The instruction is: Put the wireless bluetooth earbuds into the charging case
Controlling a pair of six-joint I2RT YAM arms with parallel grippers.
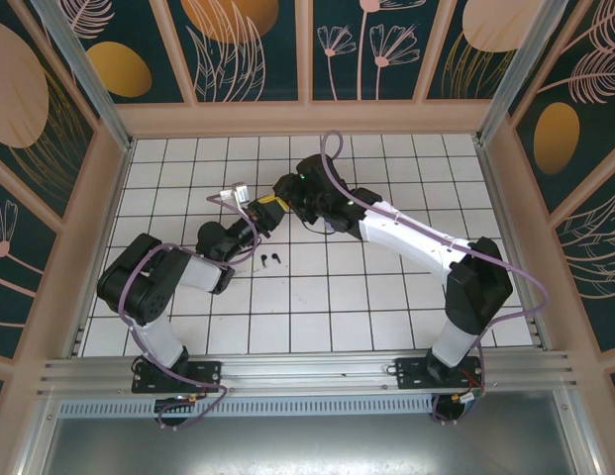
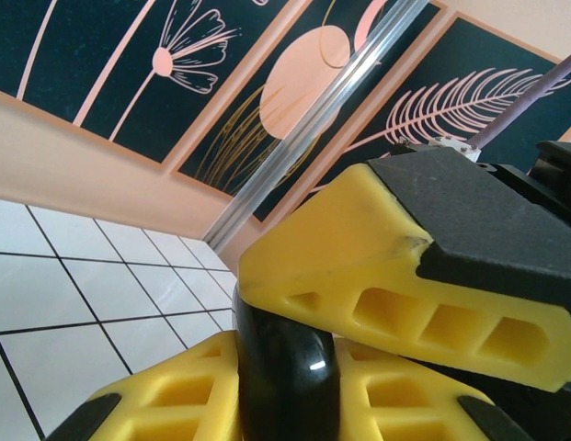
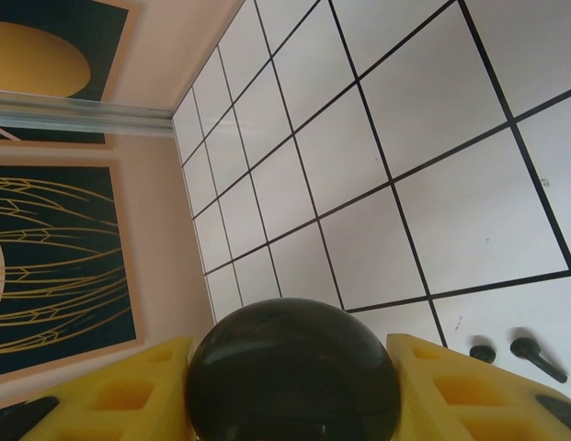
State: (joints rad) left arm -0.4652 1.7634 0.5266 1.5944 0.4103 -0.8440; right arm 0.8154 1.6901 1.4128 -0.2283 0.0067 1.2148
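A round glossy black charging case (image 3: 292,375) sits between the yellow fingers (image 3: 451,386) of my right gripper (image 3: 292,367), which is shut on its sides. My left gripper (image 2: 285,367) is shut on the thin edge of the same black case (image 2: 287,381). One right finger (image 2: 359,266) lies just above that grip. From above, the left gripper (image 1: 270,211) and the right gripper (image 1: 287,191) meet over the middle of the tiled floor, hiding the case. Two black earbuds (image 1: 269,260) lie on a tile just in front of them, also seen as earbuds (image 3: 533,356) below the case.
White tiled floor (image 1: 386,297) with black grid lines, walled by peach frames and dark floral panels (image 1: 248,49). An aluminium rail (image 1: 307,371) runs along the near edge at the arm bases. A purple cable (image 1: 337,168) loops above the right wrist.
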